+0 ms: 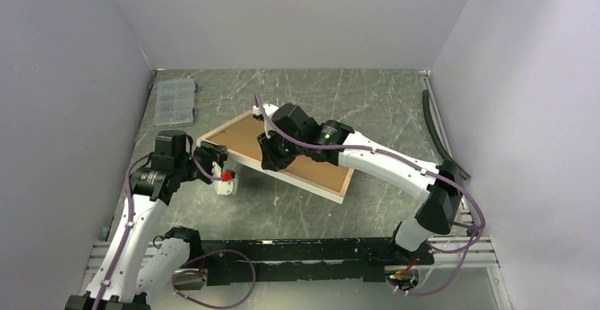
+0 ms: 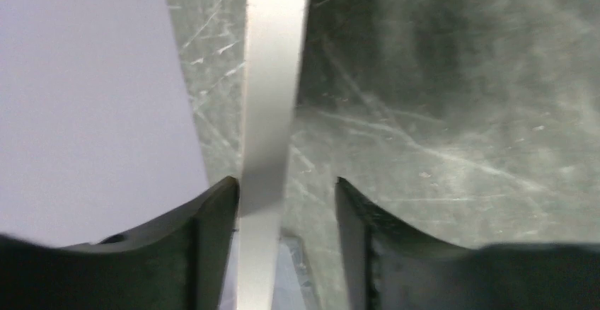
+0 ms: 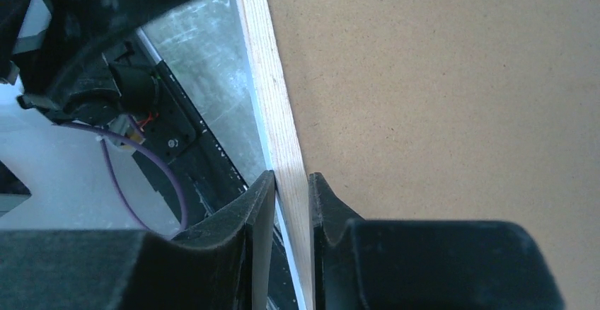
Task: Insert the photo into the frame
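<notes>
- frame [image 1: 322, 190]: was held back-up, skewed, above mid-surface [image 1: 368, 105], backing board [image 1: 240, 139] in it.
- photo: not seen in any view.
- right gripper [image 3: 290, 179]: jaws pinched the frame's near rail.
- left gripper [image 2: 286, 190]: jaws stood apart, straddling the frame's near rail by its left end.
- step, judged: securing the frame; next called for the left jaws to close squarely.

The left arm [image 1: 145, 204] is bending at the elbow, its wrist pointing right. The left hand [image 1: 225, 180] is standing open around the frame [image 2: 269, 76] edge, one finger [image 2: 212, 246] touching it and the other apart from it. The right arm [image 1: 382, 161] is stretching left across the middle, wrist tilting down. The right hand [image 1: 272, 156] is pinching the frame's edge, with both fingers [image 3: 258, 211] pressing on it.
</notes>
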Motion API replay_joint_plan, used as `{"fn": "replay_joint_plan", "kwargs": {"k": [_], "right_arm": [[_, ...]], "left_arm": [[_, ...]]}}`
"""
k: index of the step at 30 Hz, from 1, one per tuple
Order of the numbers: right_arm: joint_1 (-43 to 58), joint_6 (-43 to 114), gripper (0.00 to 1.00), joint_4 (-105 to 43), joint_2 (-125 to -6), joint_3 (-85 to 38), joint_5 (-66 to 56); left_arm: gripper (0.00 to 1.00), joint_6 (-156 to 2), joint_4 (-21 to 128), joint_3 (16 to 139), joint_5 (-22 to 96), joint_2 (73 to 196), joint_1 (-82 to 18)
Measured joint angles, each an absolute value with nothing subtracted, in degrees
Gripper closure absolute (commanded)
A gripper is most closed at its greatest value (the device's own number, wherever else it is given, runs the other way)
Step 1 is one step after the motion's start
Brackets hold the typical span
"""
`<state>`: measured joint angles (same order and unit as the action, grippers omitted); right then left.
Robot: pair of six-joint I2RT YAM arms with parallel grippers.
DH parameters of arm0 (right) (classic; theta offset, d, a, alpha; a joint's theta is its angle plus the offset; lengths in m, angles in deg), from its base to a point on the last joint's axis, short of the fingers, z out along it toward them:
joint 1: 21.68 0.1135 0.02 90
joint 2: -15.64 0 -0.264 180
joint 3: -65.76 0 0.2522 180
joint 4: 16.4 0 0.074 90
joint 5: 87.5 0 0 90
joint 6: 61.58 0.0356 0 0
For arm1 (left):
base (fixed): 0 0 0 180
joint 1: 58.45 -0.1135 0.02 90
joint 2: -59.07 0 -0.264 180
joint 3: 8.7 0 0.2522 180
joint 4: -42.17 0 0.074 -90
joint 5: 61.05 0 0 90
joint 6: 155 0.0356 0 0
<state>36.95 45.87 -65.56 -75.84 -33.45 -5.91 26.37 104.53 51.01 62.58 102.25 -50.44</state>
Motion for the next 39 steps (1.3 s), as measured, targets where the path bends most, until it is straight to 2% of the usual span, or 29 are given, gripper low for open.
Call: {"fn": "replay_joint_plan", "kwargs": {"k": [1,2,6,8,12,17,23,31,33,36,39], "right_arm": [[36.54,45.92,0.86,-65.89,-75.84,-33.76,-6.39],[36.04,45.90,0.79,-66.61,-75.84,-34.31,-7.09],[33.54,45.50,0.52,-67.61,-75.40,-35.81,-8.20],[32.71,45.13,0.43,-68.09,-74.99,-36.78,-8.22],[33.15,40.91,0.35,-71.15,-73.13,-40.27,-6.80],[36.54,33.28,0.31,-75.74,-69.02,-40.95,-2.32],[41.50,24.89,0.31,-78.63,-67.75,-36.56,7.23],[42.05,17.94,0.40,-77.69,-69.94,-33.45,16.69],[42.20,16.80,0.45,-76.53,-70.42,-32.75,18.11],[42.29,15.71,0.62,-75.05,-71.10,-32.45,20.06],[42.29,14.16,0.81,-73.84,-71.19,-32.47,20.52]], "left_arm": [[0.81,26.83,104.07,51.82,62.41,103.36,-49.96],[0.87,27.92,102.89,53.09,62.30,104.89,-49.41],[0.91,28.34,101.78,57.79,61.05,109.88,-47.99],[0.92,28.23,101.82,58.09,60.90,110.93,-47.66],[0.93,26.94,103.86,60.83,60.92,112.87,-47.38],[0.94,23.20,108.29,67.16,61.40,115.54,-47.09],[0.95,19.51,111.72,70.53,62.32,116.24,-47.09],[0.95,17.89,112.90,71.56,62.49,116.33,-47.09],[0.95,17.01,112.93,71.95,62.71,116.33,-47.09],[0.91,15.64,112.73,72.02,63.00,116.33,-47.09],[0.73,13.36,111.75,72.15,63.04,116.28,-47.09]]}}
